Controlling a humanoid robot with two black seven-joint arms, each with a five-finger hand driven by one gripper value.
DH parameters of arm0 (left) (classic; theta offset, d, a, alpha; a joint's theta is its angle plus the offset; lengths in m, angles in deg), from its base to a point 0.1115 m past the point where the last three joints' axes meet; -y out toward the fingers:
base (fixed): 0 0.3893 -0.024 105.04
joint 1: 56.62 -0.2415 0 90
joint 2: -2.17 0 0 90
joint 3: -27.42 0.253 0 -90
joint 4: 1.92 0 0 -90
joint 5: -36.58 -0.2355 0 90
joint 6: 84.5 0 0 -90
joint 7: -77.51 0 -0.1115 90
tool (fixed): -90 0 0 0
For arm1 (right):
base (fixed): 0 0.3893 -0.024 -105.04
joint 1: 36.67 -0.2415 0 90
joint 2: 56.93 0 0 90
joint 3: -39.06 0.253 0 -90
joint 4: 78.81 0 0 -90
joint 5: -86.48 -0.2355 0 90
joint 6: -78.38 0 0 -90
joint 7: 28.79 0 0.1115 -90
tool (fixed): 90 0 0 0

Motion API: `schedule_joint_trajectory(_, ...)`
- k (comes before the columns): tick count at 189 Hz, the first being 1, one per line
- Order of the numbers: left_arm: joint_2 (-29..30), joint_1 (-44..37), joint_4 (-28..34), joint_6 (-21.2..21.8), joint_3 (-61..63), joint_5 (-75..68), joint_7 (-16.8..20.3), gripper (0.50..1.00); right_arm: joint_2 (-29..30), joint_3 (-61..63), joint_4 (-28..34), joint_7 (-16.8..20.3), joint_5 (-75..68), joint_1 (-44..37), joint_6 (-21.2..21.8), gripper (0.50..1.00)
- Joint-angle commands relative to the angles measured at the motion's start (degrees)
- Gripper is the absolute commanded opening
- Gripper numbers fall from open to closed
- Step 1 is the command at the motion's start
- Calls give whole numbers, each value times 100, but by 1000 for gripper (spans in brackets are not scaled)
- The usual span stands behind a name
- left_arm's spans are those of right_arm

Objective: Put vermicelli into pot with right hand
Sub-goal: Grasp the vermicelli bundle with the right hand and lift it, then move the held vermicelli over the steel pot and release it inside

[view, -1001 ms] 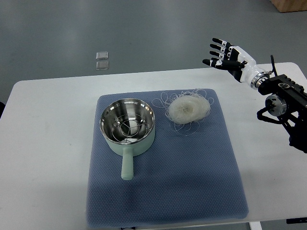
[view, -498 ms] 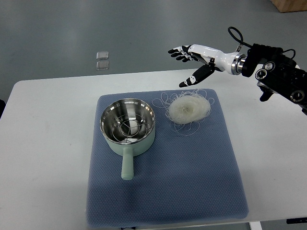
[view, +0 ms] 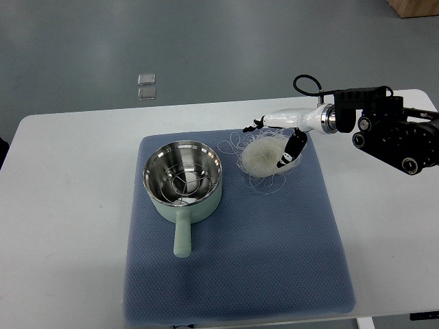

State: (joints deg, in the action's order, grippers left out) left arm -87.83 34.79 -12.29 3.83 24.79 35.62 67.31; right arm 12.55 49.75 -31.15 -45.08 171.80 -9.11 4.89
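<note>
A white nest of vermicelli [view: 263,157] lies on the blue mat [view: 240,267], right of the pot. The mint-green pot [view: 207,201] has a steel inside with a wire rack in it, and its handle [view: 182,236] points toward the near edge. My right hand [view: 267,145] reaches in from the right and is low over the nest. Its fingers [view: 255,125] are at the nest's far edge and its thumb [view: 288,155] is at the near right edge. The hand is spread around the nest and not closed on it. The left arm is out of view.
The mat lies on a white table [view: 68,205]. My right forearm and its black wrist housing [view: 387,130] hang over the table's right side. Two small clear squares [view: 145,87] lie on the grey floor beyond the far edge.
My right hand has swung in from the far right, turned palm down and dropped onto the vermicelli. The pot and the vermicelli have not moved.
</note>
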Motion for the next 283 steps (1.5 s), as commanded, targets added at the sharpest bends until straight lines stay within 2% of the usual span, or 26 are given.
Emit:
schedule_joint_trajectory(1, 0, 8, -17, 0, 0, -1, 0, 1000, 65, -75, -55, 22, 160, 65, -131, 926)
schedule_joint_trajectory(66, 0, 0, -35, 0, 9, -1, 0, 1000, 522, -400, -626, 22, 547, 223, -878, 919)
schedule_joint_trajectory(86, 0, 8, -44, 0, 9, -1, 0, 1000, 645, -488, -662, 22, 573, 250, -992, 868)
schedule_joint_trajectory(92, 0, 0, -44, 0, 9, -1, 0, 1000, 663, -497, -670, 22, 573, 241, -1001, 834)
schedule_joint_trajectory(99, 0, 8, -44, 0, 9, -1, 0, 1000, 663, -506, -688, 22, 582, 241, -1010, 746)
schedule_joint_trajectory(101, 0, 8, -44, 0, 9, -1, 0, 1000, 663, -506, -688, 22, 582, 241, -1010, 746)
schedule_joint_trajectory(104, 0, 8, -44, 0, 9, -1, 0, 1000, 663, -497, -705, 22, 582, 241, -1010, 705)
schedule_joint_trajectory(105, 0, 8, -44, 0, 9, -1, 0, 1000, 663, -497, -706, 22, 582, 241, -1010, 705)
schedule_joint_trajectory(108, 0, 8, -44, 0, 9, -1, 0, 1000, 663, -497, -723, 22, 582, 241, -1010, 654)
schedule_joint_trajectory(109, 0, 8, -44, 0, 9, -1, 0, 1000, 663, -497, -723, 22, 582, 241, -1010, 654)
schedule_joint_trajectory(110, 0, 8, -44, 0, 9, -1, 0, 1000, 663, -497, -732, 22, 582, 232, -1010, 627)
schedule_joint_trajectory(111, 0, 8, -44, 0, 9, -1, 0, 1000, 663, -497, -732, 22, 582, 232, -1010, 627)
schedule_joint_trajectory(112, 0, 0, -44, 0, 9, -1, 0, 1000, 663, -497, -741, 22, 582, 232, -1018, 597)
schedule_joint_trajectory(113, 0, 0, -44, 0, 9, -1, 0, 1000, 663, -497, -741, 22, 582, 232, -1018, 596)
schedule_joint_trajectory(114, 0, 8, -44, 0, 9, -1, 0, 1000, 663, -497, -749, 22, 582, 232, -1018, 566)
schedule_joint_trajectory(115, 0, 8, -44, 0, 9, -1, 0, 1000, 663, -497, -749, 22, 582, 232, -1018, 566)
schedule_joint_trajectory(116, 0, 8, -44, 0, 9, -10, 0, 1000, 663, -488, -749, 22, 582, 232, -1018, 529)
schedule_joint_trajectory(117, 0, 8, -44, 0, 9, -10, 0, 1000, 663, -488, -749, 22, 582, 232, -1018, 529)
schedule_joint_trajectory(118, 0, 8, -44, 0, 9, -1, 0, 1000, 663, -488, -749, 22, 582, 232, -1036, 500)
schedule_joint_trajectory(157, 0, 8, -44, 0, 9, -1, 0, 1000, 593, -392, -697, 13, 485, 162, -1554, 500)
schedule_joint_trajectory(176, 0, 8, -44, 0, 9, -1, 0, 1000, 531, -269, -670, -58, 292, -146, -1774, 500)
schedule_joint_trajectory(194, 0, 0, -44, 0, 9, -1, 0, 1000, 531, 180, -626, -102, -288, -278, -1739, 500)
schedule_joint_trajectory(213, 0, 0, -44, 0, 9, -1, 0, 1000, 531, 355, -310, -102, -727, -444, -1730, 500)
schedule_joint_trajectory(264, 0, 8, -26, 0, 9, -1, 0, 1000, 593, 373, 604, -137, -789, -796, -1704, 500)
schedule_joint_trajectory(283, 0, 0, -35, 0, 9, -1, 0, 1000, 707, 347, 920, -330, -763, -779, -1563, 500)
